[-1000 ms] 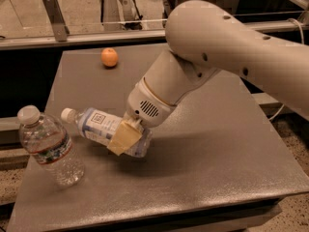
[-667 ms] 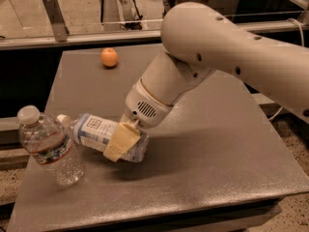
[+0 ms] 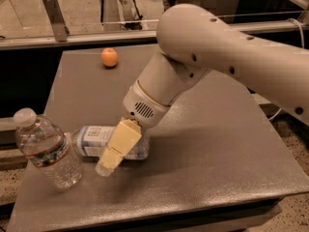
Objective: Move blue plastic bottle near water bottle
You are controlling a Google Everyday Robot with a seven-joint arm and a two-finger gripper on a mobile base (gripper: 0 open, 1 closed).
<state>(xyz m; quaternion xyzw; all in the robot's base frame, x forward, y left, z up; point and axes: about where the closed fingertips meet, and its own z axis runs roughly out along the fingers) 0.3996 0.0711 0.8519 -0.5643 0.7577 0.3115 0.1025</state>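
Note:
The blue plastic bottle (image 3: 94, 140) lies on its side on the grey table (image 3: 207, 144), its cap end pointing left and touching or nearly touching the water bottle (image 3: 47, 151). The water bottle is clear and ridged with a white cap and a red-banded label. It stands upright, leaning a little, at the table's front left. My gripper (image 3: 113, 153) comes down from the right across the blue bottle's body. Its near tan finger (image 3: 118, 146) lies in front of the bottle and the other finger is hidden behind it. The gripper is open over the blue bottle.
An orange (image 3: 109, 57) sits at the back left of the table. My large white arm (image 3: 227, 52) spans the upper right of the view. The table's front edge runs just below the water bottle. A metal rail (image 3: 72, 36) runs behind the table.
My gripper has opened and let go of the blue plastic bottle. The bottle's cap end is still close to the water bottle, which has stayed in place.

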